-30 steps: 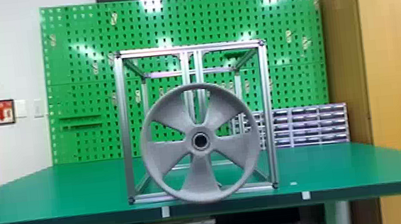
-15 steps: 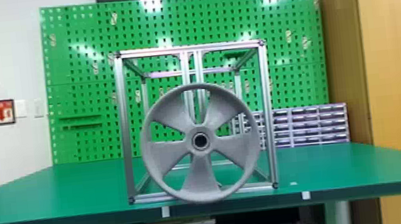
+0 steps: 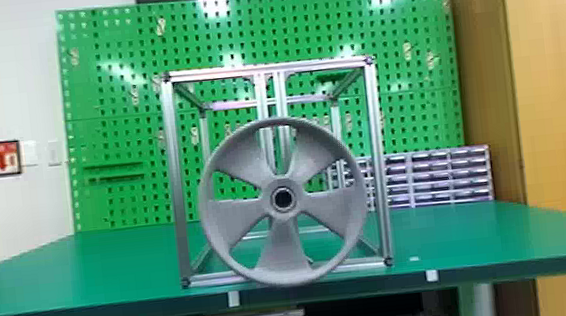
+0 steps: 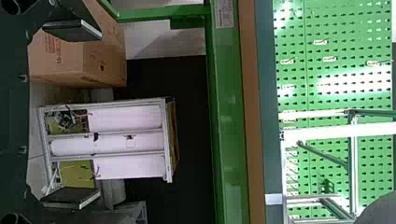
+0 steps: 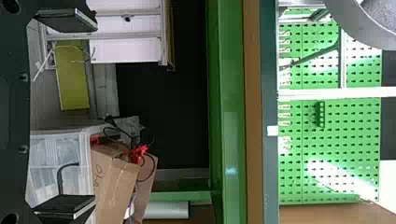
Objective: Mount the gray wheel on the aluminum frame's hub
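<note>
The gray wheel (image 3: pixel 239 216) stands upright at the front of the aluminum frame (image 3: pixel 177 181), its round center opening facing the camera; whether it sits on the hub behind it cannot be told. Part of the wheel's rim (image 5: pixel 359 29) appears in the right wrist view, and a bit of the wheel (image 4: pixel 380 212) in the left one. My left gripper (image 4: pixel 72 114) is open, its two flat black fingers wide apart with nothing between them. Likewise open and unloaded is my right gripper (image 5: pixel 65 114). Both are away from the wheel, below tabletop level and in front of the table.
The frame stands on the green table (image 3: pixel 58 274), near its front edge. Behind are a green pegboard (image 3: pixel 111 62) and small drawers (image 3: pixel 430 179). Beneath the table show a white cabinet (image 4: pixel 126 119), a cardboard box (image 4: pixel 93 56) and a clear bin (image 5: pixel 58 163).
</note>
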`<state>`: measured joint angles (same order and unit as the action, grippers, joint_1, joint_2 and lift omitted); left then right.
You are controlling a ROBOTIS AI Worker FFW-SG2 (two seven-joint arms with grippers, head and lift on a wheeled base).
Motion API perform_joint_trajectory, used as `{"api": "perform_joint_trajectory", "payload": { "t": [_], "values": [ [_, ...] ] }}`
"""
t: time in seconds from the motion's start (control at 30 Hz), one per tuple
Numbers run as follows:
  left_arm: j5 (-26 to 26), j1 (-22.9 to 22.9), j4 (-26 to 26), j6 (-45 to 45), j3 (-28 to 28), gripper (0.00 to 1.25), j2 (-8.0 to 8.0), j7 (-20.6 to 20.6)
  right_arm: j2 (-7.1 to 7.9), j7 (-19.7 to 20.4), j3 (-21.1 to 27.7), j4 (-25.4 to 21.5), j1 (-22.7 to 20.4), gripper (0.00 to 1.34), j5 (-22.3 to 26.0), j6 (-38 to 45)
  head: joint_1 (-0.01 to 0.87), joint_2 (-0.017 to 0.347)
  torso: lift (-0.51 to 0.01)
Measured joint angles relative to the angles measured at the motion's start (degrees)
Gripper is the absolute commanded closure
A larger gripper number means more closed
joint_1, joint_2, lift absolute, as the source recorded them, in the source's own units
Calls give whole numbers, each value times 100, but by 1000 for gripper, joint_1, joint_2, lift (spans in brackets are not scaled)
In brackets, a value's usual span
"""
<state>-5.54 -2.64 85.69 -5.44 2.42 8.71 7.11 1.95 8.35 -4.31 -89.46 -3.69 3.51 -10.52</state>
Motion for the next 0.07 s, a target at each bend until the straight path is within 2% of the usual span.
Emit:
{"api": "perform_joint_trajectory", "payload": {
  "t": [0.07],
  "values": [
    [0, 0, 0, 5, -2, 111, -1, 0, 0, 0, 0, 0, 0, 18, 2, 2, -5, 6, -499]
  ]
}}
